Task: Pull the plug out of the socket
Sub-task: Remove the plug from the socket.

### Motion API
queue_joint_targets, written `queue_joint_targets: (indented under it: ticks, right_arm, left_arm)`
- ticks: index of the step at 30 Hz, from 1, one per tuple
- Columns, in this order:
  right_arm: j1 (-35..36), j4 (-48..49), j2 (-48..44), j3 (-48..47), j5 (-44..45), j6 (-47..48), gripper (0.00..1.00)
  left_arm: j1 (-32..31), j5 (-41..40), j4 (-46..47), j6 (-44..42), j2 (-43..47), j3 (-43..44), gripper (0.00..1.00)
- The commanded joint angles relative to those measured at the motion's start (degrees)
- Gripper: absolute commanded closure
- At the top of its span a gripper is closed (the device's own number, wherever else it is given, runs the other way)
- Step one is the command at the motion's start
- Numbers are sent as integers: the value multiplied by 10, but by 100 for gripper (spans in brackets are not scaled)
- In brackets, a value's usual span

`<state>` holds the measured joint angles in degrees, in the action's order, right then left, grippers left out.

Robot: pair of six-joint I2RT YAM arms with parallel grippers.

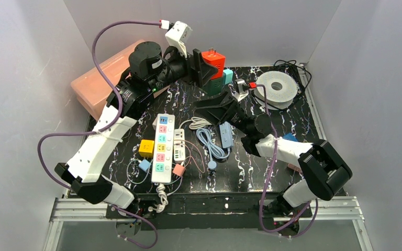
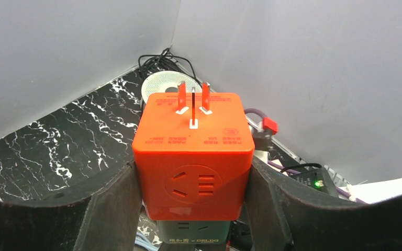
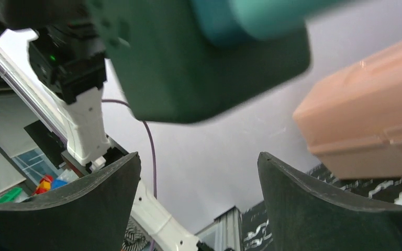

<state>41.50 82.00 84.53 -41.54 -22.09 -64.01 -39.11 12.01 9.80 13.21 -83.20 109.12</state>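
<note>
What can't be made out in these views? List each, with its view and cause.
Left wrist: green cube mostly hidden under the orange cube.
Right wrist: green cube's top cut by the edge, blurred.
Top: the cubes' join, too small, partly behind the left pincer.

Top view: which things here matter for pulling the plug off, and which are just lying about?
Job: orange plug, held in left tool; green socket joined to it; right tool, open, near the socket.

Lying about: power strip, yellow cube, blue cable, pink box, white roll.
</note>
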Motion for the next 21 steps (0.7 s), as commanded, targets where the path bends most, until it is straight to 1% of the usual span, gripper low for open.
queue_joint_targets:
  ticks: [1, 5, 8, 13, 21]
  right_arm:
    - [4, 103, -26, -39, 68, 35, 10]
    - [4, 103, -29, -58, 121, 35, 10]
    - [4, 103, -35, -82, 129, 32, 10]
    - [4, 103, -48, -123, 122, 31, 10]
    - [5, 103, -51, -159, 73, 26, 10]
  left_arm:
    - [-1, -28, 83, 12, 39, 5, 100]
    - [-1, -50, 85, 16, 42, 15, 100]
    - [-1, -59, 83, 17, 41, 28, 100]
    - [-1, -81, 83, 25, 40, 43, 100]
    - [-1, -99, 73, 27, 26, 92, 100]
